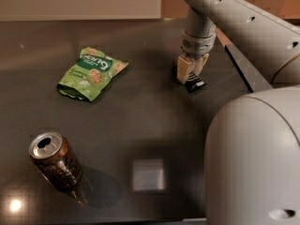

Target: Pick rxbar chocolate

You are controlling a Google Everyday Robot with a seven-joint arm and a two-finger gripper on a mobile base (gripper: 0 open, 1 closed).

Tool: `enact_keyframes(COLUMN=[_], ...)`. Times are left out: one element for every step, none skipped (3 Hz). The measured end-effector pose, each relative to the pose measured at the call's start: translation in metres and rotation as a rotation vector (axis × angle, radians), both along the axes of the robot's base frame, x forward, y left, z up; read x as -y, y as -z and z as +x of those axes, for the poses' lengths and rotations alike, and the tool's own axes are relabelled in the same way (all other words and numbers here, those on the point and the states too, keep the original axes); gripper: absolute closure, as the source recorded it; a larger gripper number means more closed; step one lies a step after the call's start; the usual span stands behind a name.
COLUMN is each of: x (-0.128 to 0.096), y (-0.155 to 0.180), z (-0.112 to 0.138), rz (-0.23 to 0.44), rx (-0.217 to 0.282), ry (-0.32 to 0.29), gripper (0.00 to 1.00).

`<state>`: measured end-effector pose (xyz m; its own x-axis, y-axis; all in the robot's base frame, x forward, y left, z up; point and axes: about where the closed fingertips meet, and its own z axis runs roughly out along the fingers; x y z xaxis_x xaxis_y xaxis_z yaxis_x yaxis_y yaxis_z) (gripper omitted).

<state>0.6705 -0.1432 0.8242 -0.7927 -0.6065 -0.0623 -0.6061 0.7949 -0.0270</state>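
Note:
The rxbar chocolate (195,84) is a small black bar with white lettering, lying on the dark table (140,116) at the back right. My gripper (191,72) hangs straight down over it at table level, its cream tips around the bar's middle. Part of the bar is hidden under the gripper; its lower right half and a bit of its upper left end show.
A green snack pouch (92,73) lies flat at the back left. An open brown soda can (54,161) stands at the front left. The table's right edge (241,69) runs close behind the gripper. My grey arm and body (253,158) fill the right side.

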Motion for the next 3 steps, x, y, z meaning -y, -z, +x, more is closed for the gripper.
enact_keyframes(x=[0.0,-0.001,-0.011], y=[-0.002,-0.021,-0.052], z=[0.0,-0.008,-0.026], rz=[0.0,0.017,0.06], rx=[0.0,0.037,0.066], ry=[0.0,-0.051,-0.165], gripper=[0.94,1.0,1.0])
